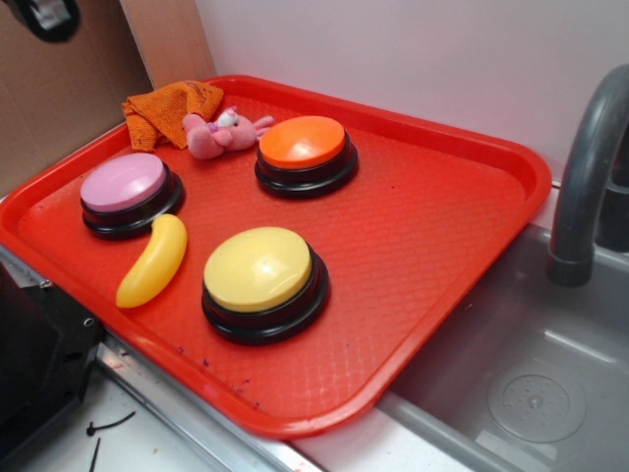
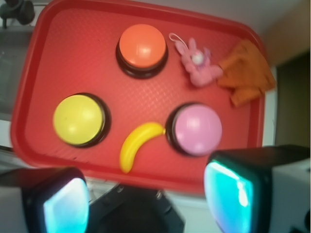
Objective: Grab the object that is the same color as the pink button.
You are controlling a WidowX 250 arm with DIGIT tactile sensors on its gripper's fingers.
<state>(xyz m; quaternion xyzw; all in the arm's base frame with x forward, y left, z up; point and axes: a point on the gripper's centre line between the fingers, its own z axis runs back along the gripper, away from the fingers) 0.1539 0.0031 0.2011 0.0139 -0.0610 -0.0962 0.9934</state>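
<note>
Hovering high over the red plastic tray (image 2: 34,63), hand (image 2: 146,199) spread wide, both fingers (image 2: 63,204) apart and gripping nothing. Lying soft and floppy near the tray's far edge, pink plush toy (image 1: 218,134), tucked between crumpled orange cloth (image 1: 167,108) and orange-domed button (image 1: 305,152). Sitting smooth and round beside a curved yellow banana (image 1: 152,261), pink button (image 1: 128,192).

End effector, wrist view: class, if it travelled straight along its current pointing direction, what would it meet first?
Probably the yellow banana or the red tray just beside it. The open end effector looks down on that spot, with nothing in between; depth is unclear.
</note>
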